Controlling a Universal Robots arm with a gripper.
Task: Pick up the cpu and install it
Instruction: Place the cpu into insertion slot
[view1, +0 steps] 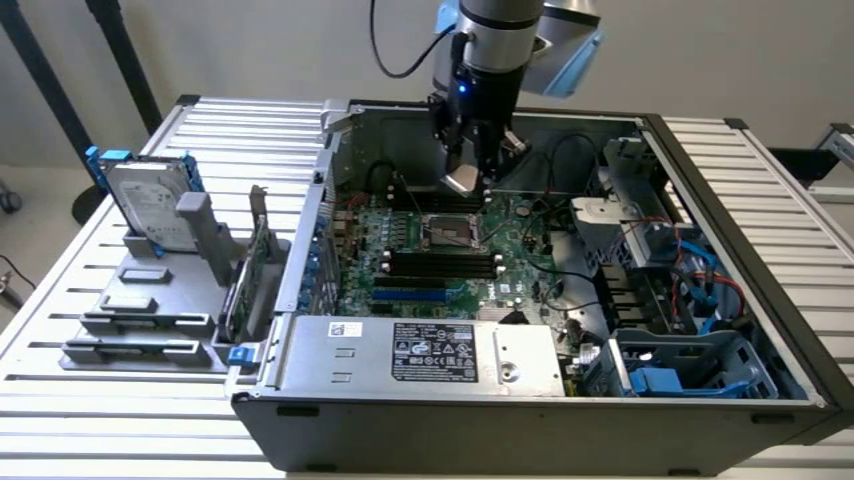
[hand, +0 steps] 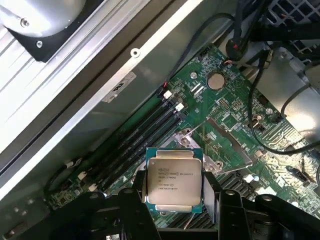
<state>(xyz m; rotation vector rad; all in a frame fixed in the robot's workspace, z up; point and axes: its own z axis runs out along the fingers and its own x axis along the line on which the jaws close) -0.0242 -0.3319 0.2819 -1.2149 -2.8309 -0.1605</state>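
A plain pale wall (view1: 267, 45) stands behind and above the pincer (view1: 463, 183); two dark slanting poles (view1: 127, 60) cross that wall well off toward the exterior view's left of the pincer; below the pincer, and spreading out to both sides of it, lies a table (view1: 240, 125) of pale metal slats with dark grooves between them; past the table's edge, far to the exterior view's left of the pincer, a strip of light floor (view1: 40, 190) shows, with a small dark wheel (view1: 7, 198) on it; the light is soft and even.
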